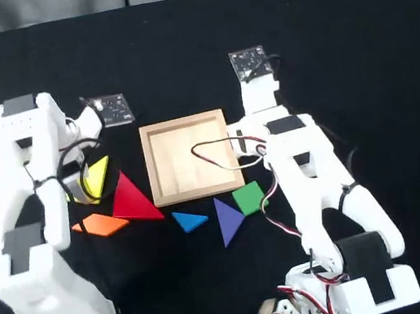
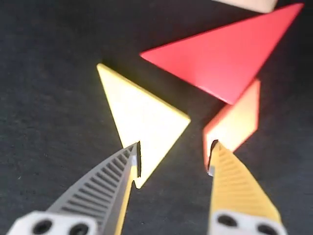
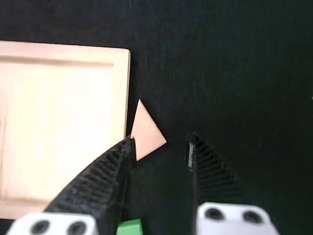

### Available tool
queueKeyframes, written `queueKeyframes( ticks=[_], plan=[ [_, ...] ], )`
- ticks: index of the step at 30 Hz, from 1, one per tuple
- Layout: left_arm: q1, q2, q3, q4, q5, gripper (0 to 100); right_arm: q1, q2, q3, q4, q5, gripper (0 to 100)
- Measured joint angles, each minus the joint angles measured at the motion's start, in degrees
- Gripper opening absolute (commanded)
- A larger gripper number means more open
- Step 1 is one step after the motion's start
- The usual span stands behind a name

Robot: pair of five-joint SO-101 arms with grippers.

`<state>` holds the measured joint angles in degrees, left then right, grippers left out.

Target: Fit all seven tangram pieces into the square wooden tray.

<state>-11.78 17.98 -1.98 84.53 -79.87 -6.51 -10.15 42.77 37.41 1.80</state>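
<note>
Pieces lay loose on the black desk (image 1: pixel 367 34) in the high view, none inside the square wooden tray (image 1: pixel 176 171) at its middle. The yellow triangle (image 1: pixel 99 175), red triangle (image 1: pixel 131 200) and orange parallelogram (image 1: pixel 100 224) sat to the tray's left. The blue triangle (image 1: pixel 190 221), purple triangle (image 1: pixel 228 218) and green square (image 1: pixel 249 197) lay along its near side. The left arm (image 1: pixel 28 179) hung over the yellow triangle, the right arm (image 1: pixel 300 166) by the tray's right rim.

In the left wrist view the left pincer (image 2: pixel 174 152) stood partly open, holding nothing. One tip overlapped the yellow triangle's edge; the other sat at the orange parallelogram's corner. To lift yellow cleanly, I judged, both tips should straddle that triangle alone, clear of its orange neighbour.

In the right wrist view the right pincer (image 3: pixel 161 142) was partly open and empty, with a pale small triangle (image 3: pixel 145 128) between its tips, just beside the tray's rim. Closing there risked catching the rim too.
</note>
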Motion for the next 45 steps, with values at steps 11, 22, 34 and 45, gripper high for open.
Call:
queueKeyframes(
  ticks=[11, 22, 34, 45],
  plan=[
    [-2.64, 11.43, -8.53, 0.26, 1.58, 32, 0.0, 0.0, 1.76, -3.08, 0.97, 17.8],
    [-2.64, 11.96, -5.71, -4.4, 2.64, 32, 0.0, 0.0, 1.76, -3.08, 1.23, 17.8],
    [-1.67, 11.52, 2.9, -16.88, 7.03, 32, 0.0, 0.0, 1.76, -3.08, 1.23, 17.8],
    [-1.23, 11.52, 2.9, -16.88, 7.3, 32, 0.0, 0.0, 1.76, -3.08, 1.23, 17.8]
  ],
)
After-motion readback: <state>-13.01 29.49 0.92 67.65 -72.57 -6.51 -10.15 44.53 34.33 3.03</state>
